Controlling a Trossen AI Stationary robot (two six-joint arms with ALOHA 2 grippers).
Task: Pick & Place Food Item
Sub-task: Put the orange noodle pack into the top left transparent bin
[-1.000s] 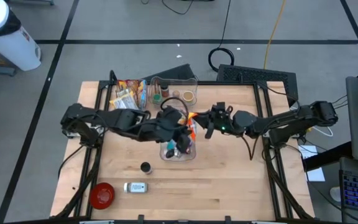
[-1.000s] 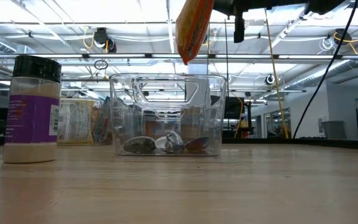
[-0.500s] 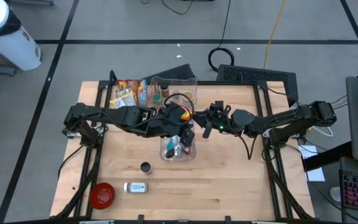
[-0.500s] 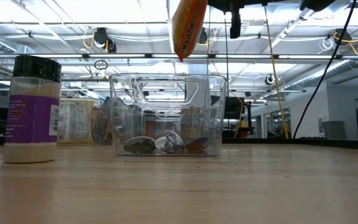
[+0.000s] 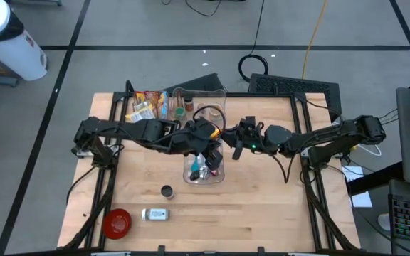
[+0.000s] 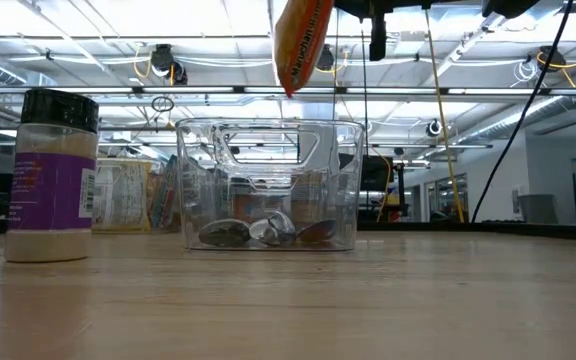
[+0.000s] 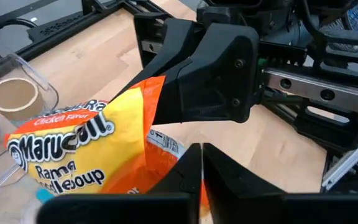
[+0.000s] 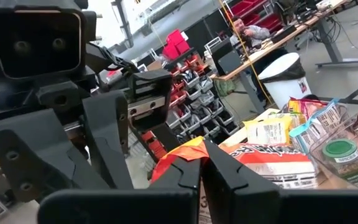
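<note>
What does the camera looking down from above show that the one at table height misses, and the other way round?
Only the high view shows both arms meeting above the clear bin, the left gripper, the right gripper and a red lid. Only the low view shows the ramen packet hanging above the bin's rim, clear of it, and the room's ceiling lights. Both show bin, packet and spice jar.
</note>
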